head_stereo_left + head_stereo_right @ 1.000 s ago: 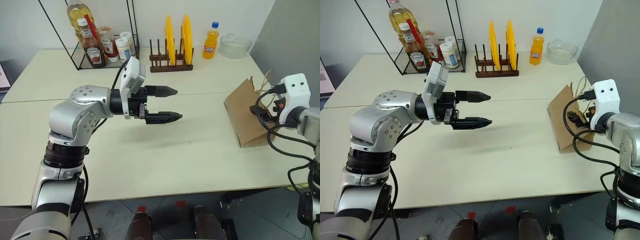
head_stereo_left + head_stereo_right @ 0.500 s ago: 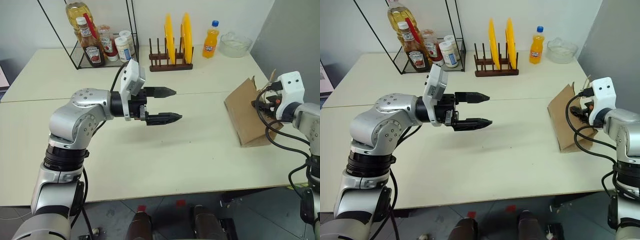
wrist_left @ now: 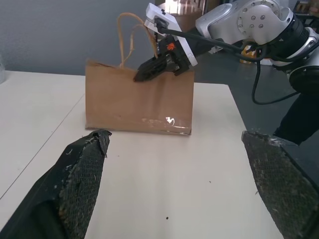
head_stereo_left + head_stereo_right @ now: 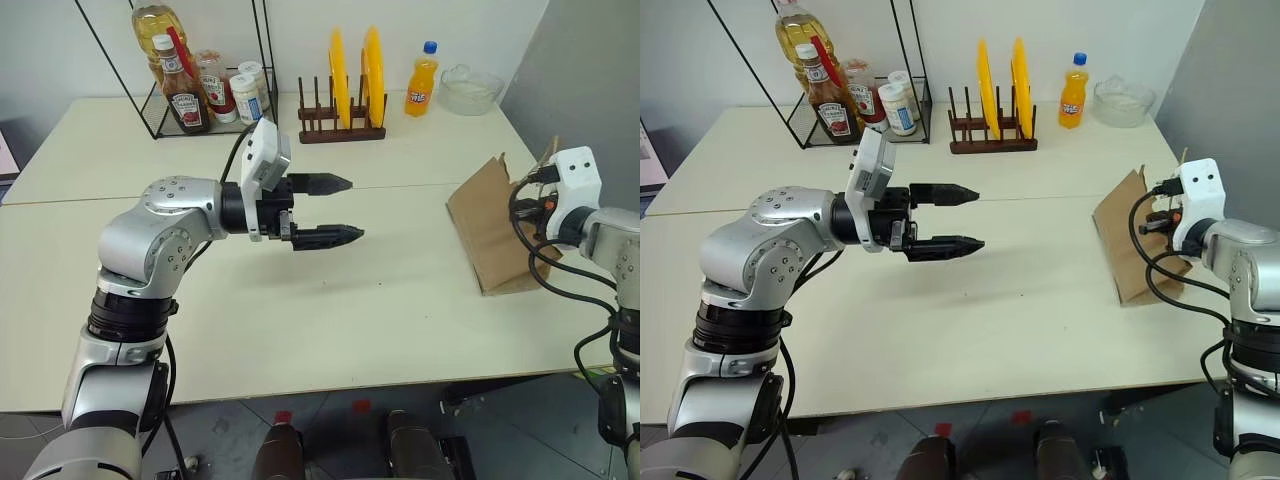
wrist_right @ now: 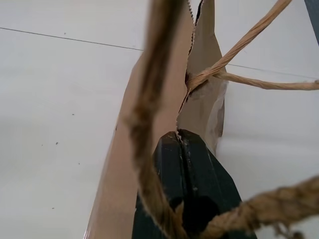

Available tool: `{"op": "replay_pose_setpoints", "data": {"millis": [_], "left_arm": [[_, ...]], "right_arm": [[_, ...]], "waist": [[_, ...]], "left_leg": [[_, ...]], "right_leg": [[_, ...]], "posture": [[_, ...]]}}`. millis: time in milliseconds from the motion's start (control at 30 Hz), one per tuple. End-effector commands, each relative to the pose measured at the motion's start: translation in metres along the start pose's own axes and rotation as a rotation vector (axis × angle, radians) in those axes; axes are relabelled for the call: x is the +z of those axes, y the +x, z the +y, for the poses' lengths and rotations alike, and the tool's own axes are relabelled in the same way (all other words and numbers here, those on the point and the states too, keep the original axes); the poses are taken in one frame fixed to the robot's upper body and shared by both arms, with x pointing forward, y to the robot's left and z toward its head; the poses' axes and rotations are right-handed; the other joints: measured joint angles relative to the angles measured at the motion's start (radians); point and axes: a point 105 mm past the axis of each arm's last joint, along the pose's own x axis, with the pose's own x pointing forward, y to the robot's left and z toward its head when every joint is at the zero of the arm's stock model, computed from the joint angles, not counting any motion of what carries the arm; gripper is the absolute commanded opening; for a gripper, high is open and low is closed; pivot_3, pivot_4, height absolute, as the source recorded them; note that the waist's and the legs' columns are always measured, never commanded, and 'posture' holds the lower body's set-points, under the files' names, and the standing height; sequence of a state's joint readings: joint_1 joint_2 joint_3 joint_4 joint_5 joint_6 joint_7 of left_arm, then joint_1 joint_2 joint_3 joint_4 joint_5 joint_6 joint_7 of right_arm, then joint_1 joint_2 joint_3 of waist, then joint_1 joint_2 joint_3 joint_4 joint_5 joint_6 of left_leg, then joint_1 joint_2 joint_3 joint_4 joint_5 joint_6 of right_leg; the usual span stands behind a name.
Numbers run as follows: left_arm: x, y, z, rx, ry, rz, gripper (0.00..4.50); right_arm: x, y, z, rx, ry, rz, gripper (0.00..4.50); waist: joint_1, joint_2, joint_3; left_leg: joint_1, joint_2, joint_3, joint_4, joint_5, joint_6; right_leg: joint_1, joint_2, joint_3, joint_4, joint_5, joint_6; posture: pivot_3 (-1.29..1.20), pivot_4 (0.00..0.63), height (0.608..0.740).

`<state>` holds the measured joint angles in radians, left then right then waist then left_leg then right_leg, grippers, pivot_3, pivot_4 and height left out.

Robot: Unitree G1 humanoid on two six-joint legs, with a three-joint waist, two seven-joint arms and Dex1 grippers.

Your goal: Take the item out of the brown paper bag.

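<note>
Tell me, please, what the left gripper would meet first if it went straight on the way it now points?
Most likely the brown paper bag, standing straight ahead of the left gripper, with bare table between; the right gripper is shut on the bag's top edge.

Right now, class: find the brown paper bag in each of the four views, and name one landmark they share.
Left eye view: brown paper bag at the table's right edge.
Right eye view: same spot, right edge.
Left wrist view: centre, standing upright, far across the table.
Right wrist view: its top edge close up, seen end-on.
Shared landmark: the right gripper, shut at the bag's top edge.
</note>
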<state>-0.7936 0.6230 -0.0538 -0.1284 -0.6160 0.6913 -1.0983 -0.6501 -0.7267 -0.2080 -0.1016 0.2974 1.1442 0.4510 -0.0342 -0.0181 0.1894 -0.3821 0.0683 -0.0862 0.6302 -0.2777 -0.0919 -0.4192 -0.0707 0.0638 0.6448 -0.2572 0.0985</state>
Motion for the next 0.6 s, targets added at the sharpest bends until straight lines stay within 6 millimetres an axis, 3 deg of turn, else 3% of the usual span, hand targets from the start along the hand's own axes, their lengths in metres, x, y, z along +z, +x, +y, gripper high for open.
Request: {"op": "replay_pose_setpoints", "data": {"millis": [33, 233, 600], "left_arm": [[0.018, -0.006, 0.001, 0.022, 0.056, -0.035, 4.50], [0.014, -0.013, -0.004, 0.042, 0.045, -0.018, 4.50], [0.011, -0.034, -0.007, 0.172, -0.003, -0.014, 4.50]], "right_arm": [[0.023, -0.005, 0.011, 0.072, -0.084, -0.098, 0.01], [0.036, -0.004, 0.029, 0.213, -0.219, -0.143, 0.01], [0.079, 0.009, 0.095, 0.596, -0.395, -0.330, 0.01]], "waist": [[-0.001, 0.000, 0.000], [-0.007, 0.000, 0.000], [-0.027, 0.001, 0.001]], "left_leg": [[0.000, 0.000, 0.000, 0.000, 0.000, 0.000], [0.000, 0.000, 0.000, 0.000, 0.000, 0.000], [0.000, 0.000, 0.000, 0.001, 0.000, 0.000]], "right_leg": [[0.000, 0.000, 0.000, 0.000, 0.000, 0.000], [0.000, 0.000, 0.000, 0.000, 0.000, 0.000], [0.000, 0.000, 0.001, 0.001, 0.001, 0.001]], "posture": [[0.00, 0.150, 0.740], [0.00, 0.150, 0.740], [0.00, 0.150, 0.740]]}}
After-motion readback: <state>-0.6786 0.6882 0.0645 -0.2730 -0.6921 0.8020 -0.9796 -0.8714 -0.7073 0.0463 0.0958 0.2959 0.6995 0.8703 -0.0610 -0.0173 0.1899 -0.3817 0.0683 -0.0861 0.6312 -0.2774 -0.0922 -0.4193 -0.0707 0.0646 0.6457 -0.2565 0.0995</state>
